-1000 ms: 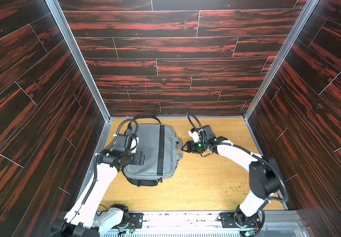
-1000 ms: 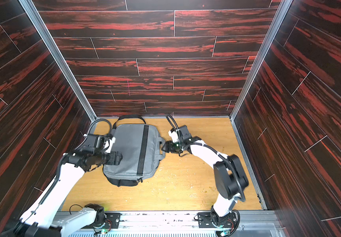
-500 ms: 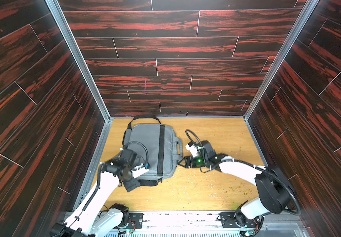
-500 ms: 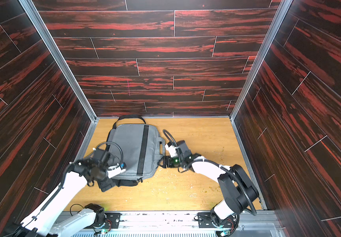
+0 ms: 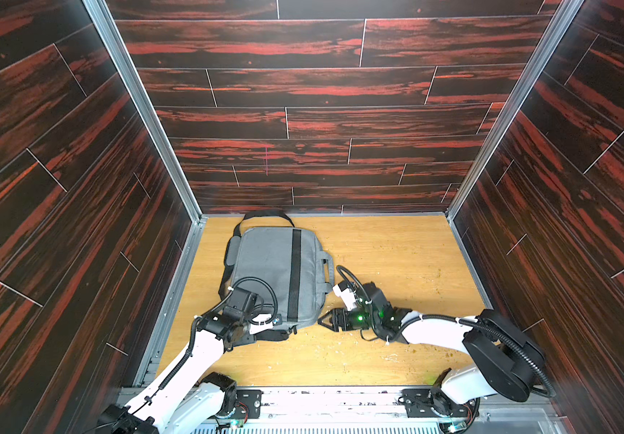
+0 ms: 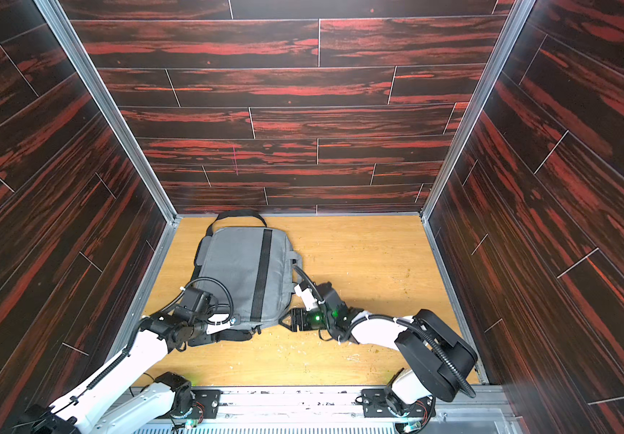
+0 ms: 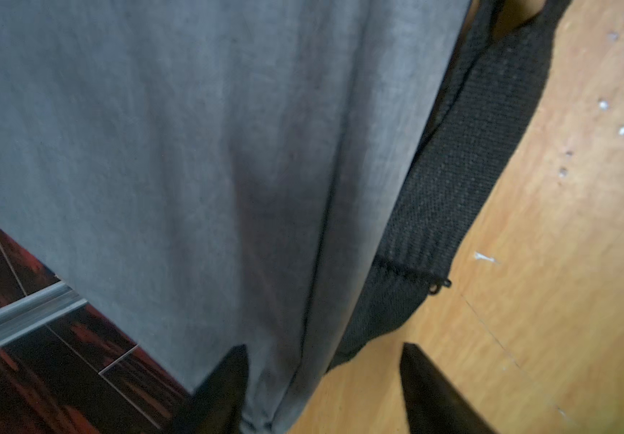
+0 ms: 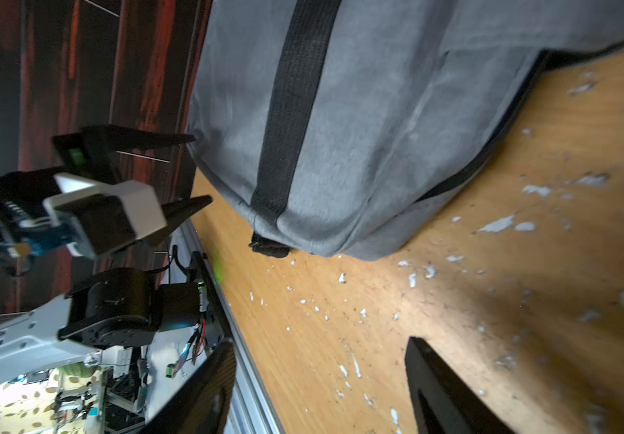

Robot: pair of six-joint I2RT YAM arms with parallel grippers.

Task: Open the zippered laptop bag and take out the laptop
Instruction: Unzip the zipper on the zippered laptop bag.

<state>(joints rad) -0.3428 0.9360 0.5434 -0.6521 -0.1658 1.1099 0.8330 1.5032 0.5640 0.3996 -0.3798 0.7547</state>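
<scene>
Bag: we are looking at the zippered laptop bag [image 5: 265,270], and it is lying flat on the wooden table [image 5: 396,263], toward the back and close to the left-hand wall [image 5: 77,225], in both top views.
Band: the black band [image 5: 295,278] is running straight across the grey top, from the far edge to the near edge.
Handles: the grey handles [image 5: 327,266] are sticking out from the edge that is facing the right arm.
Strap: the black shoulder strap [image 5: 265,215] is looping out past the far end, and more of it is peeking out beside the near edge.
Left gripper: the left gripper [image 7: 323,345] is sitting at the bag's near-left corner. Its claw is standing partly apart, with the grey corner poking in between the two fingers. One fingertip [image 7: 227,383] is lying against the fabric, and the other is hanging over bare wood just beside the strap.
Right gripper: the right gripper [image 5: 325,320] is hovering low just off the bag's near-right corner and pointing at it. Its claw is gaping wide, with only bare table showing between the fingers.
Edge: from the right wrist we are catching a dark line [image 8: 490,150] running along the bag's side. Whether it is parted, we cannot tell.
Table: white flecks [image 8: 498,225] are lying scattered over the wood around the right gripper.
</scene>
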